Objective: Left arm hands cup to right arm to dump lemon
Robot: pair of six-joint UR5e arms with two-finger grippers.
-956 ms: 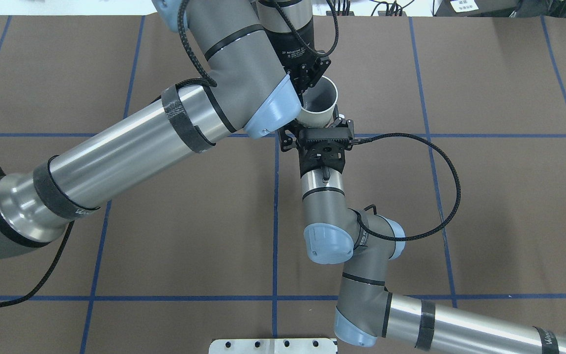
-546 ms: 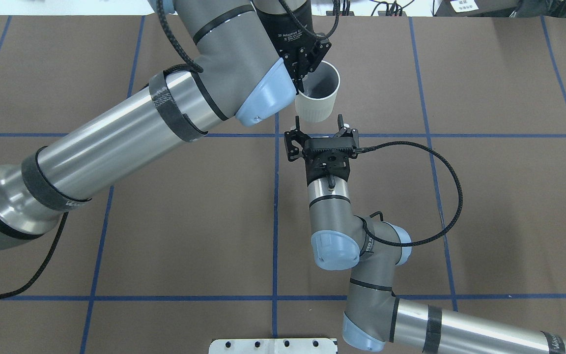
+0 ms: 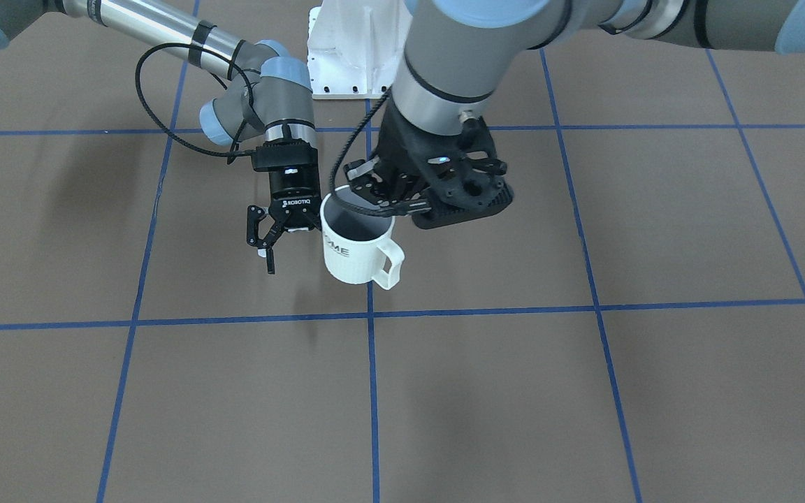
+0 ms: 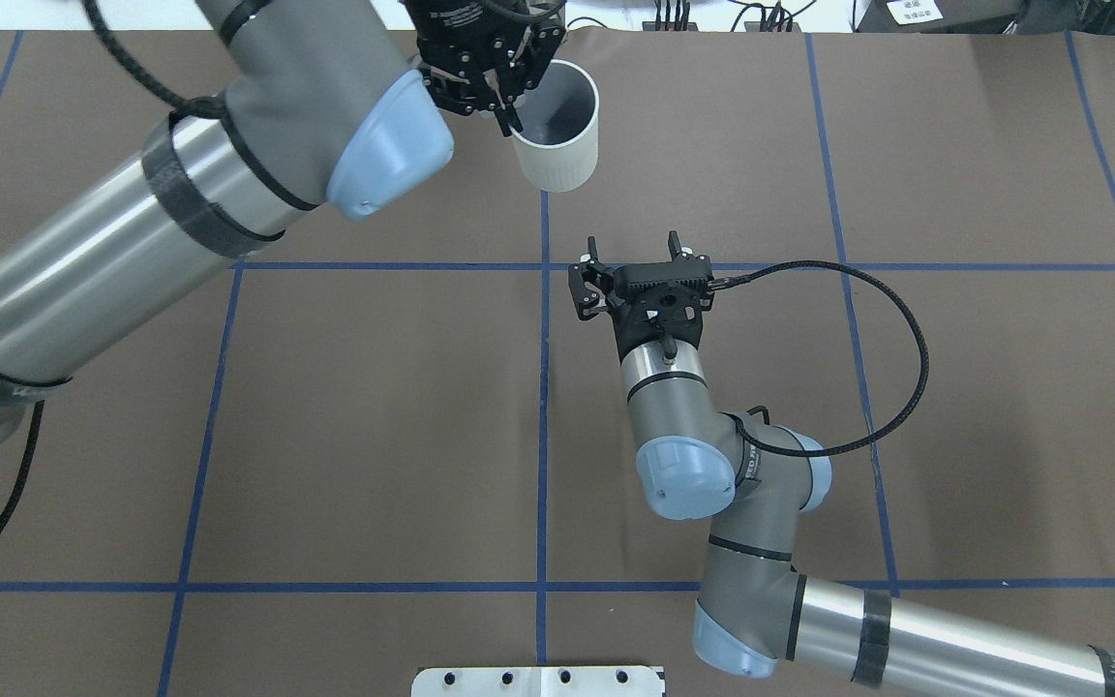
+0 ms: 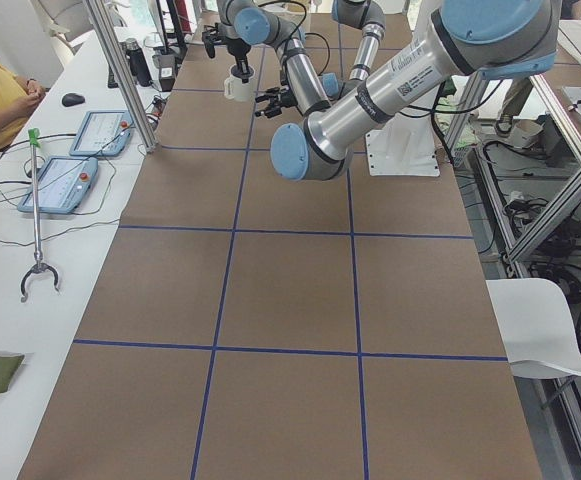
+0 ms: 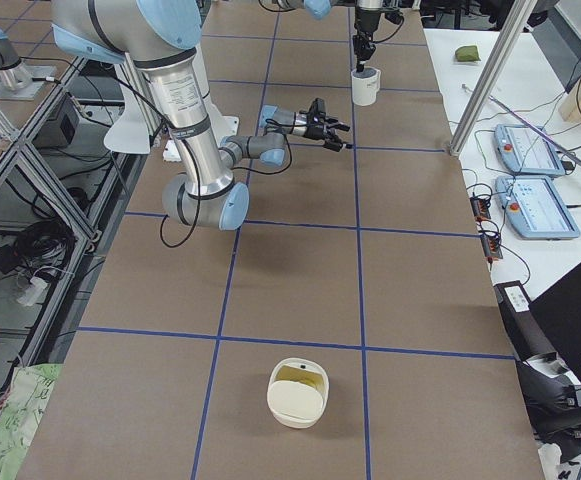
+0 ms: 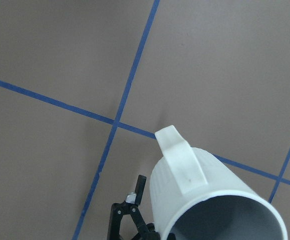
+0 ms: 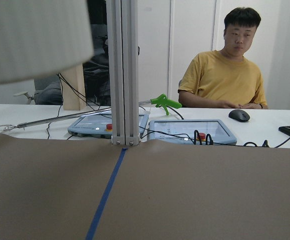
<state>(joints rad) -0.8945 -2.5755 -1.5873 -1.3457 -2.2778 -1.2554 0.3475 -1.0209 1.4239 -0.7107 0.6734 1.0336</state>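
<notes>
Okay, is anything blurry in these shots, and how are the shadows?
Right wrist view: the mug fills the top-left corner as a soft blur, the desk behind sharp. Left wrist view: the mug is crisp. Front view: faint, diffuse shadows on the table.

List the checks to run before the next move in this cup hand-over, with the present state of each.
1. Left hand holds the cup: ok. It is shut on the rim, with one finger inside.
2. Cup is upright: ok. The mouth faces up and the cup hangs above the table.
3. Right hand is ready to receive: ok. The jaws are spread wide.
4. Right hand is around the cup: not ok. It sits beside the cup, apart from it and not touching.
5. Handle is clear of the right hand's side: ok. It points away from that hand.
6. Lemon is in the cup: not ok. Seen from overhead, the grey inside shows no lemon.
</notes>
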